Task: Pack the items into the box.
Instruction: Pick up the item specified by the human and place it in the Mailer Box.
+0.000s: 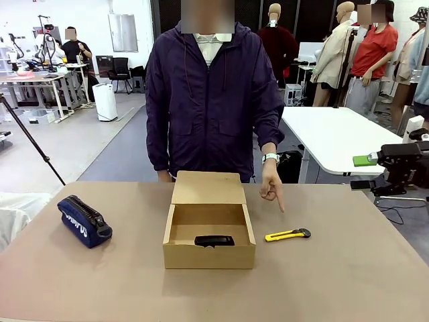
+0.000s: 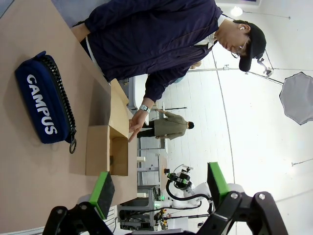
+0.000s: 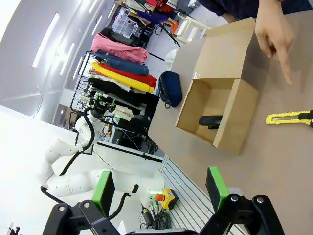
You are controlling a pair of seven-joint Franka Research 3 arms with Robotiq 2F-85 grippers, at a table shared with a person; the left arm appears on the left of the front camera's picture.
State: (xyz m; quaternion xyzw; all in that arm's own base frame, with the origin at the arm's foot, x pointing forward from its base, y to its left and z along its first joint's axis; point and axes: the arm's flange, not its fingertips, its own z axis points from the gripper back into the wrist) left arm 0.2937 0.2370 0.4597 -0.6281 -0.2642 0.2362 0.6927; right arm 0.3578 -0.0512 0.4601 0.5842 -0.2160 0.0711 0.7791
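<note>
Right claw hangs wide open, empty, as a hand points me to the slim yellow utility knife outside the tan cardboard box.

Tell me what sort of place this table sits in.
Most likely an open lab or studio hall: a white work table stands behind the person, a rack of hanging clothes stands off to one side, and a photo light on a stand rises nearby.

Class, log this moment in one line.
tan cardboard box: open, black oblong gadget inside | yellow utility knife: on table | person's hand: pointing at it | left gripper, right gripper: open
</note>
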